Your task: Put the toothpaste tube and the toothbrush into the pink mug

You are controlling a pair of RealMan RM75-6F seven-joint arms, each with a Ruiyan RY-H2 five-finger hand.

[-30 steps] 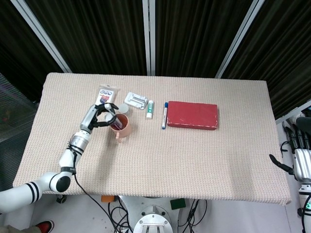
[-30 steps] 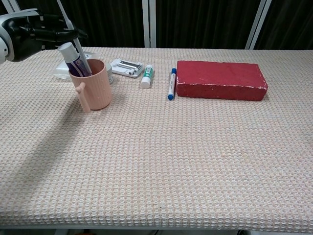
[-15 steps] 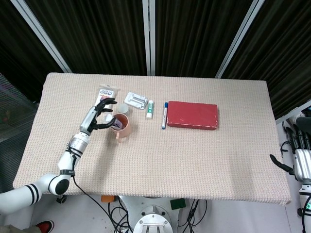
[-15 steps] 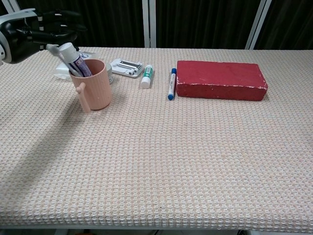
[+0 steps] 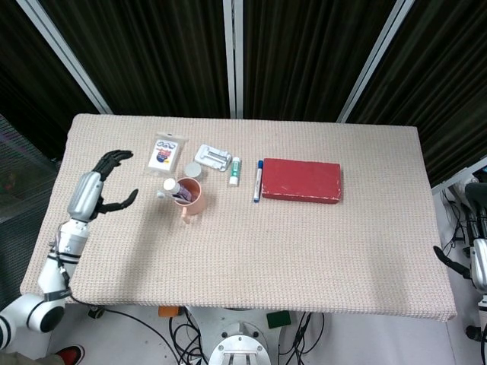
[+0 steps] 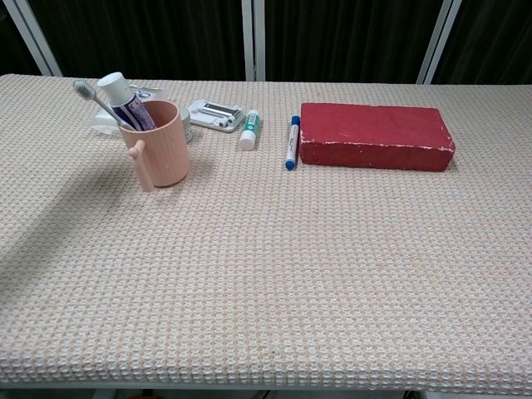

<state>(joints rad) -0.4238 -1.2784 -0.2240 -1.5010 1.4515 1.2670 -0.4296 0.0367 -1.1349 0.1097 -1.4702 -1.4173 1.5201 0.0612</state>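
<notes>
Apparently the job was done by this point: both the toothpaste (image 6: pixel 125 98) and the toothbrush (image 6: pixel 93 95) stood in the mug (image 6: pixel 158 143), leaning toward the left of the frame, with nothing of the task lying loose on the table (image 5: pixel 319 243). I judged that nothing was left but to park the arms. In the chest view the tube showed a white cap on top and a purple body going down into the mug, and the brush poked out beside it, bristled head uppermost. The mug itself sat upright in the upper left of the chest view, handle toward the camera, just in front of a flat packet (image 5: pixel 167 150) and a small white tray (image 6: pixel 216 114). My left hand (image 5: pixel 95 190) hung at the left edge of the head view, well apart from the mug, fingers spread and holding nothing. My right hand (image 5: pixel 478 258) only peeked in at the right edge; I could not tell how its fingers lay.
</notes>
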